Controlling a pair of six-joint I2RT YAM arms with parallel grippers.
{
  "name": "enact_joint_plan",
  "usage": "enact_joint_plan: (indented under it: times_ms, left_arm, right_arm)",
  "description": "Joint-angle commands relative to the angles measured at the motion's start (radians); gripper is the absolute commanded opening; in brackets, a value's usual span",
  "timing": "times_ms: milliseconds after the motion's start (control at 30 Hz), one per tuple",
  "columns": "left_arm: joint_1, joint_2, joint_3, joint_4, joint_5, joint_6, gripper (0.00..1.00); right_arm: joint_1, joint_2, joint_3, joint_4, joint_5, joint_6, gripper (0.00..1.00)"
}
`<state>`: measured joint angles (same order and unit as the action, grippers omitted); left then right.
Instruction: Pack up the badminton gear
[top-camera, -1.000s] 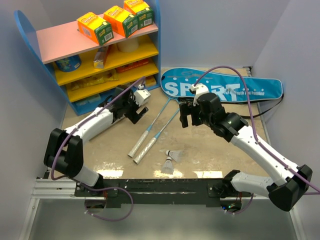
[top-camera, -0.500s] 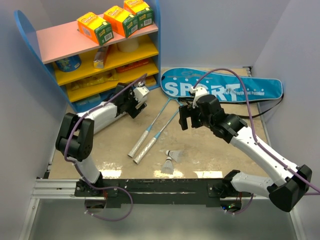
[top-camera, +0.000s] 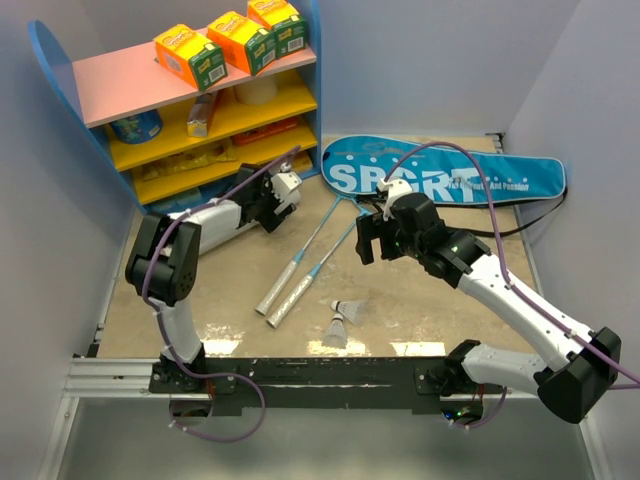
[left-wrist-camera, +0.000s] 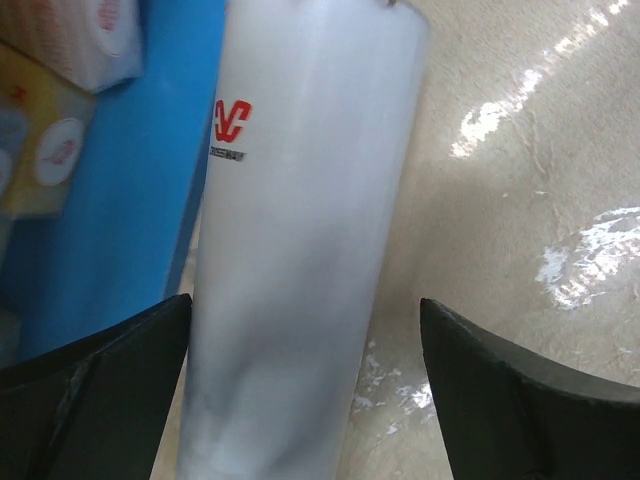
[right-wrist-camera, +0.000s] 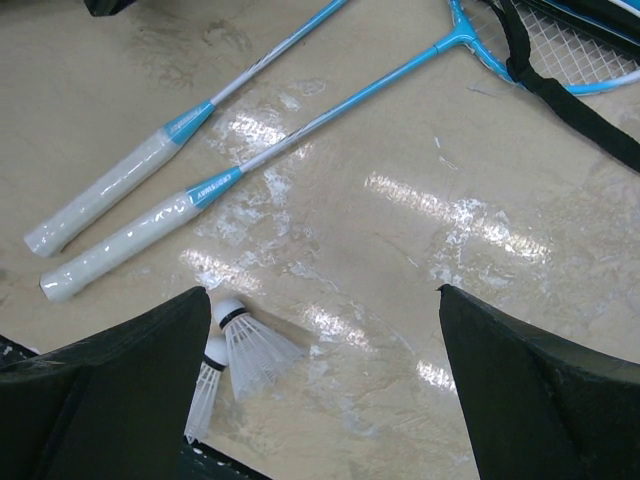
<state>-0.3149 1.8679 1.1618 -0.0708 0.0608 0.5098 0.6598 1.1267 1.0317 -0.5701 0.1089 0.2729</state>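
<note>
Beige table (top-camera: 420, 300) | rackets (right-wrist-camera: 140, 230) parallel | left tool (left-wrist-camera: 305, 305), right tool (right-wrist-camera: 325, 292) spread wide

I saw a glossy beige tabletop (top-camera: 430, 300) with wet-looking glare patches. Two light-blue rackets (top-camera: 296, 260) lay side by side on it, almost parallel, with their white handles toward the near left and their heads running under the blue bag (top-camera: 450, 175). The bag stretched flat along the far edge. Two white shuttlecocks (top-camera: 347, 310) lay just beside each other near the front edge, right of the handles. A shelf unit (top-camera: 120, 75) stood in the far-left corner, with three orange-green boxes (top-camera: 190, 55) on its top board.
</note>
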Motion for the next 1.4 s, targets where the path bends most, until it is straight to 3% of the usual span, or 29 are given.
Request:
enact_joint_plan:
  times_ms: [0, 233, 433, 533, 600, 733, 900, 1033, 1200, 1367]
  left_arm:
    - [0.011, 0.062, 0.027, -0.015, 0.108, 0.01, 0.98]
    - [0.014, 0.116, 0.065, -0.057, 0.174, 0.004, 0.93]
    - [0.013, 0.103, 0.062, -0.093, 0.237, -0.011, 0.77]
    - [0.008, 0.094, 0.065, -0.116, 0.257, -0.028, 0.62]
    - [0.0, 0.085, 0.059, -0.121, 0.248, -0.034, 0.47]
    - [-0.029, 0.022, 0.049, -0.118, 0.209, -0.051, 0.41]
    - [-0.079, -0.12, 0.079, -0.2, 0.231, -0.083, 0.19]
    - [-0.105, -0.223, 0.104, -0.316, 0.354, -0.091, 0.01]
    - [-0.127, -0.367, 0.089, -0.394, 0.455, -0.119, 0.0]
    - [-0.205, -0.528, -0.046, -0.367, 0.487, -0.168, 0.0]
  right_arm:
    - [-0.003, 0.007, 0.016, 0.022, -0.023, 0.015, 0.99]
    - [-0.003, -0.007, 0.007, 0.009, -0.028, 0.018, 0.99]
    - [-0.002, -0.005, 0.004, 0.006, -0.04, 0.022, 0.98]
    - [-0.003, -0.008, 0.01, 0.004, -0.035, 0.022, 0.99]
    - [-0.003, -0.007, 0.013, 0.003, -0.037, 0.026, 0.99]
    - [-0.003, -0.018, 0.007, 0.004, -0.041, 0.038, 0.99]
    - [-0.003, -0.039, 0.024, -0.011, -0.058, 0.026, 0.96]
    - [-0.003, -0.053, 0.105, -0.085, -0.08, -0.012, 0.91]
    - [-0.002, -0.103, 0.172, -0.148, -0.141, -0.031, 0.86]
    - [-0.003, -0.149, 0.225, -0.215, -0.288, -0.035, 0.79]
